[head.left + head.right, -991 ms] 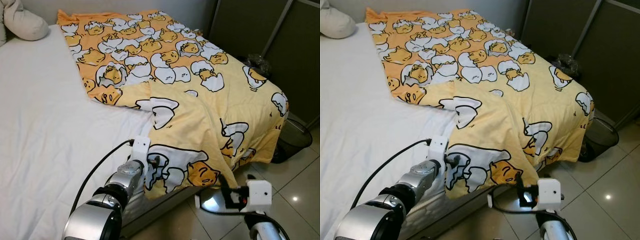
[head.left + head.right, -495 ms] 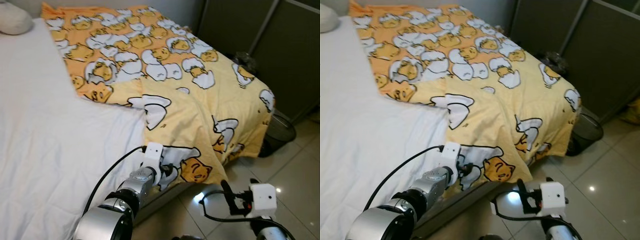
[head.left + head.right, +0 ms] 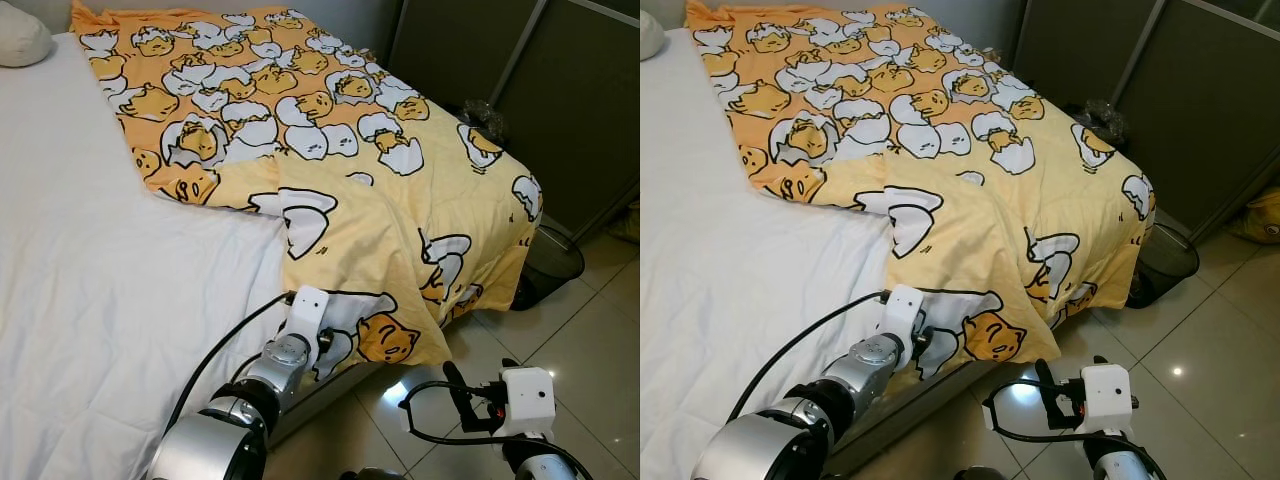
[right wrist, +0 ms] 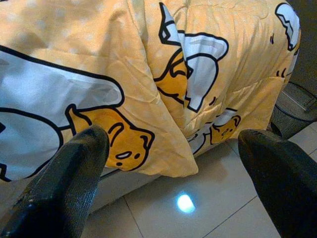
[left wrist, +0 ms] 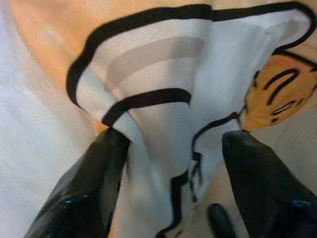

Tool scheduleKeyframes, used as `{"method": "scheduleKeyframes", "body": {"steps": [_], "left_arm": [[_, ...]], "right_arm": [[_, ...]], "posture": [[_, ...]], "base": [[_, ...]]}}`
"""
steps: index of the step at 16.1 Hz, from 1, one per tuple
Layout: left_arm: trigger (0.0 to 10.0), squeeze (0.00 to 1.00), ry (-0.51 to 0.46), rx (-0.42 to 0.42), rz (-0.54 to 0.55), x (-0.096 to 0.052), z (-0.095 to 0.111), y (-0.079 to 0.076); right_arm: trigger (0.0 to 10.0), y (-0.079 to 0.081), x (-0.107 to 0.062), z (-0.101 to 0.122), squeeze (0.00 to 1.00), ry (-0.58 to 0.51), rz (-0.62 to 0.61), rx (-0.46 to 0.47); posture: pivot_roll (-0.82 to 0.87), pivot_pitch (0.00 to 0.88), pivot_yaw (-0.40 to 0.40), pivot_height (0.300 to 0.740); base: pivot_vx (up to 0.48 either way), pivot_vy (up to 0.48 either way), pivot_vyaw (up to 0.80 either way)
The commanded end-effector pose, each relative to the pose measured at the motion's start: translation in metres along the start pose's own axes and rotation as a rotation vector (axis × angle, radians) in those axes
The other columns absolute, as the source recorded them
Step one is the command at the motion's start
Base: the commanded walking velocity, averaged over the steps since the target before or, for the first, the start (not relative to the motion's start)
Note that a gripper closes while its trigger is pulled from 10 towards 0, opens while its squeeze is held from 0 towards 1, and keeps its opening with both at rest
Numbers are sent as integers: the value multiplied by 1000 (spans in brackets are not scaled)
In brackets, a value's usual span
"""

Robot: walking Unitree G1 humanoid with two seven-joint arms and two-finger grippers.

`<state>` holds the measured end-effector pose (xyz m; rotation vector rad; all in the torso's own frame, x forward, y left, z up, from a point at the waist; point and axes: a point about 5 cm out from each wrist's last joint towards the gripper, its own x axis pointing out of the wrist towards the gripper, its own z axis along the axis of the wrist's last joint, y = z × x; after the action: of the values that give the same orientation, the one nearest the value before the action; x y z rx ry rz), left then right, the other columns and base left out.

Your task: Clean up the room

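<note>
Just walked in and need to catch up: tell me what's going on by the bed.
The robot stands at the bed's foot, working on the yellow cartoon-print duvet. Its left hand has a fold of the duvet's lower corner between its fingers, at the mattress edge beside the white sheet. The right hand is open and empty, hovering over the tiled floor, facing the overhanging duvet edge. The duvet covers the bed's right side, rumpled.

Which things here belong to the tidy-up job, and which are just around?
Job: yellow blanket, its corner between the left gripper fingers; white bed sheet; right gripper, open above the floor.
Around: pillow, wire bin, dark wardrobe.
</note>
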<state>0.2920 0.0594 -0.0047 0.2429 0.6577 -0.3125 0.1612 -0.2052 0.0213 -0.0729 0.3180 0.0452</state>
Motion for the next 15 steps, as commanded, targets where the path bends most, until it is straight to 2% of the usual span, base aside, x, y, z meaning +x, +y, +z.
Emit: {"method": "scheduleKeyframes", "body": {"steps": [1, 3, 4, 5, 7, 9, 11, 12, 13, 14, 15], "left_arm": [[0, 0, -22, 92, 11, 0, 2, -4], [0, 0, -29, 147, -6, -1, 0, -7], [0, 0, -8, 139, -21, -1, -5, -10], [0, 0, 8, 119, -24, -1, -8, -11], [0, 0, 53, -76, -57, -2, -15, -14], [0, 0, 25, -119, -80, -2, -10, -15], [0, 0, -19, -86, -68, -1, -2, -12], [0, 557, -45, -97, -90, -1, 2, -12], [0, 471, -46, -111, -100, -1, 2, -11], [0, 0, -41, -106, -97, -1, 1, -10], [0, 0, -32, -82, -92, -1, -1, -8]], "right_arm": [[10000, -3, 0, 3, 0, 1, -13, -3], [10000, -6, 0, 5, 0, 1, -17, -6], [10000, -8, 0, 5, 0, 2, -21, -8], [10000, -8, 0, 4, 0, 3, -24, -8], [10000, -5, 2, 4, 0, 4, -20, -2], [10000, 1, 6, 4, 0, 4, -7, 4], [10000, 2, 9, 5, 0, 3, -2, 7], [10000, 2, 11, 5, 0, 2, -1, 8], [10000, 3, 12, 6, 0, 1, 1, 9], [10000, 3, 12, 6, 0, 1, 2, 9], [10000, 3, 13, 5, 0, 2, 3, 9]], "posture": [[-247, 33, -69, 740], [-251, 38, -69, 740], [-250, 32, -66, 740], [-250, 32, -66, 740], [-237, 16, -61, 740], [-219, 10, -59, 740], [-210, 9, -57, 740], [-204, 14, -58, 740], [-202, 18, -58, 740], [-202, 18, -58, 740], [-204, 24, -56, 740]], "base": [[0, 0, 0], [0, 0, 0], [0, 0, 0], [0, 0, 0], [0, 0, 0], [0, 0, 0], [0, 0, 0], [0, 0, 0], [0, 0, 0], [0, 0, 0], [0, 0, 0]]}}
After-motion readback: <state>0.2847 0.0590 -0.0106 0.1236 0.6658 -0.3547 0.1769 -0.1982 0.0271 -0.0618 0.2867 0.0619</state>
